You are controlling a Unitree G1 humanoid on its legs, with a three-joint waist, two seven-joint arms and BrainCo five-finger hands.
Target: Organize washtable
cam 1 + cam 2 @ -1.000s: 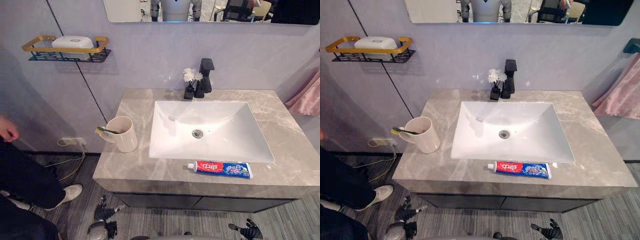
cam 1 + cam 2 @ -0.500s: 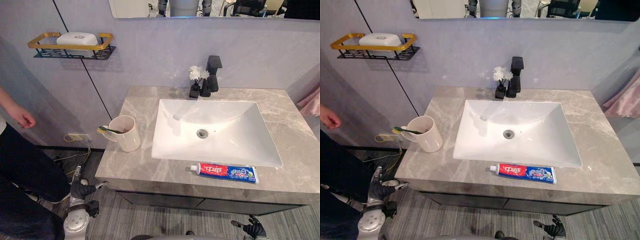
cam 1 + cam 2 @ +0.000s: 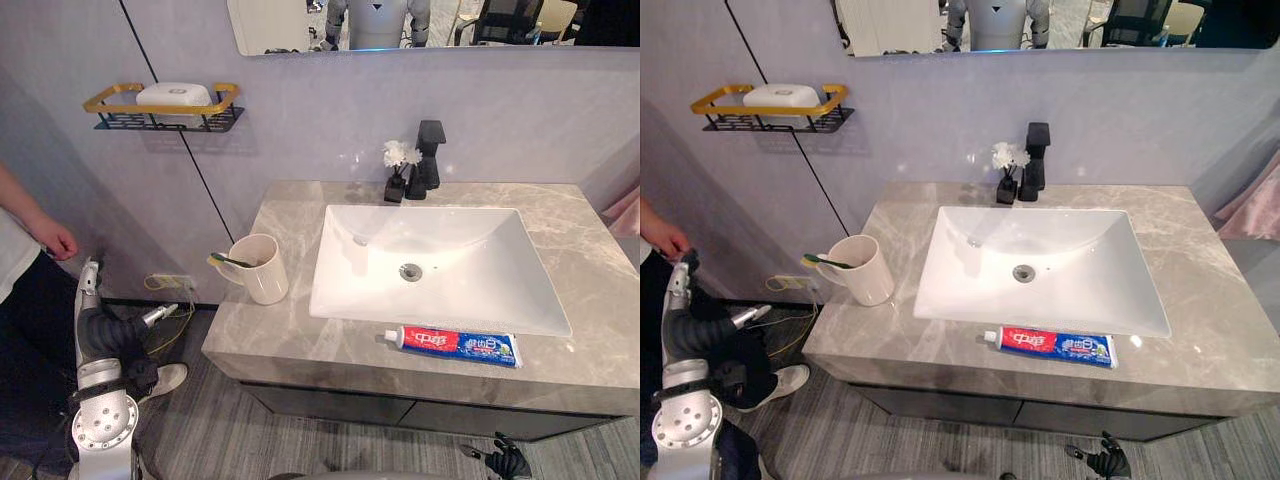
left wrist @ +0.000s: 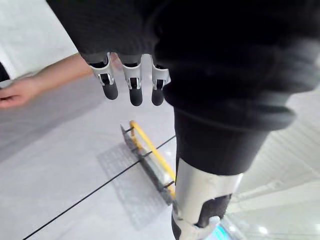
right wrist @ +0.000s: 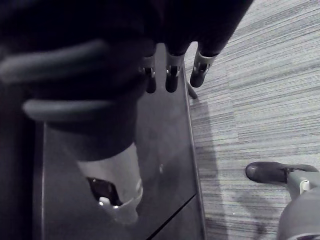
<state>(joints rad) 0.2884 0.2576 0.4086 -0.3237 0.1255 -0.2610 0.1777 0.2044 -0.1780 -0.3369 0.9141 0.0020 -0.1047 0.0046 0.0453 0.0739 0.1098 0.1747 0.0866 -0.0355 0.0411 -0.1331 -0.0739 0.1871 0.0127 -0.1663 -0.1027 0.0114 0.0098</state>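
A grey marble washtable (image 3: 262, 340) holds a white sink (image 3: 450, 290). A cream mug (image 3: 264, 284) with a green toothbrush (image 3: 231, 261) stands on its left end. A red and blue toothpaste tube (image 3: 459, 345) lies along the front edge. My left hand (image 3: 101, 329) is raised left of the counter, well apart from the mug, its fingers (image 4: 131, 88) straight and holding nothing. Low in front of the dark cabinet hangs my right hand (image 3: 1106, 462), its fingers (image 5: 170, 75) relaxed and bare.
A black faucet (image 3: 430, 156) and a small vase of white flowers (image 3: 397, 166) stand behind the sink. A gold-railed wall shelf (image 3: 108, 98) carries white soap (image 3: 174, 94). A person's hand (image 3: 57, 241) is close to my left arm. Pink cloth (image 3: 1250, 214) hangs at right.
My left arm has risen from near the floor to the height of the counter's left edge. The camera has shifted. The right hand has stayed low.
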